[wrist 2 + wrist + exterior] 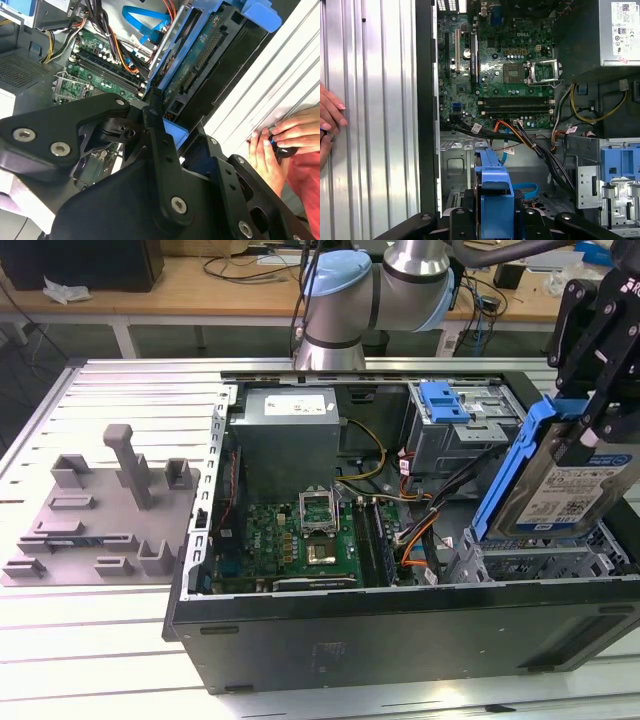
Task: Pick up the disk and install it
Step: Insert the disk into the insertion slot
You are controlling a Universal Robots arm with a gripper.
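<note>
Best to level the disk [565, 490], clamped by its blue frame between the fingers of the gripper [588, 428] and hanging tilted, label up, just above the drive cage [540, 562] at the exterior view's right end of the open case [400, 632]. Square the frame to the cage slot, steer clear of the cables [420, 525], and ease rather than force. Counted: one disk, one gripper, one case, one grey fixture plate [90, 530], one blue disk frame.

The silver rectangular hard drive in blue plastic frame [560, 495] is cut by the exterior view's right edge; the black gripper [592, 435] covers its top.
</note>
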